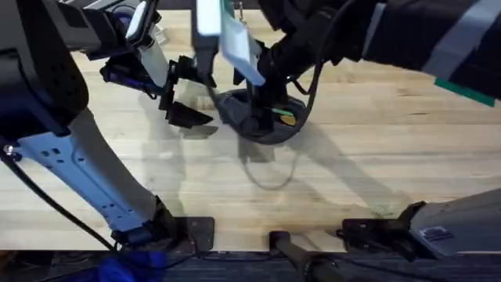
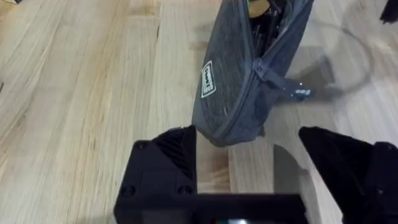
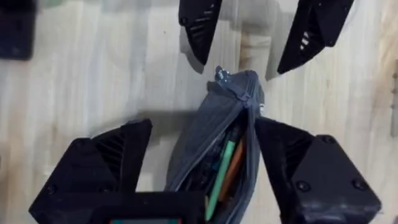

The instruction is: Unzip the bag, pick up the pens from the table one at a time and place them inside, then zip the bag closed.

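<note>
bag (image 1: 262,117) lies on the table (image 1: 376,157) just above centre of the overhead view, about 12 o'clock from the arm bases. zipper open; green pen (image 3: 217,177) and orange pen (image 3: 235,167) lie inside, side by side. zipper pull (image 2: 292,89) sits at the bag's near end in the left wrist view.

left gripper (image 2: 249,162): spread wide, holding nothing, just short of the bag's rounded end, at about 9 o'clock of the bag in the overhead view. right gripper (image 3: 199,168): also spread wide, fingers either side of the bag's body, not clamped as far as i can see.

handling judgement: soft fabric, light, will slump and slide under a pull. likely needs one gripper pinning the end cloth while the other pinches the small pull tab, which looks thin and easy to miss. pens stowed; zipping closed remains.
</note>
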You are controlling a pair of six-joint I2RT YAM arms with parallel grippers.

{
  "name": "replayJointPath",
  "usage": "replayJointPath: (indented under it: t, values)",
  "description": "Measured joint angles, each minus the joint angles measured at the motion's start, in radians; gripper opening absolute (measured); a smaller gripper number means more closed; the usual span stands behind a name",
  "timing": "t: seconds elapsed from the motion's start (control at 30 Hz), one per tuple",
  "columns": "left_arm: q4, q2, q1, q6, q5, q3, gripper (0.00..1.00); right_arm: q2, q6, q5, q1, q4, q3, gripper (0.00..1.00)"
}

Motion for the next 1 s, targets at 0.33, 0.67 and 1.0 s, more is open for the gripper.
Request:
replayJointPath:
  t: [0.33, 0.67, 1.0]
  values:
    - [0.000, 0.000, 0.000, 0.000, 0.000, 0.000, 0.993, 0.027, -0.008, 0.094, 0.038, 0.021, 0.000, 0.998]
    - [0.000, 0.000, 0.000, 0.000, 0.000, 0.000, 0.993, 0.080, -0.028, 0.109, 0.037, 0.127, 0.000, 0.998]
    - [0.000, 0.000, 0.000, 0.000, 0.000, 0.000, 0.993, 0.081, -0.063, 0.109, 0.037, 0.132, 0.000, 0.998]
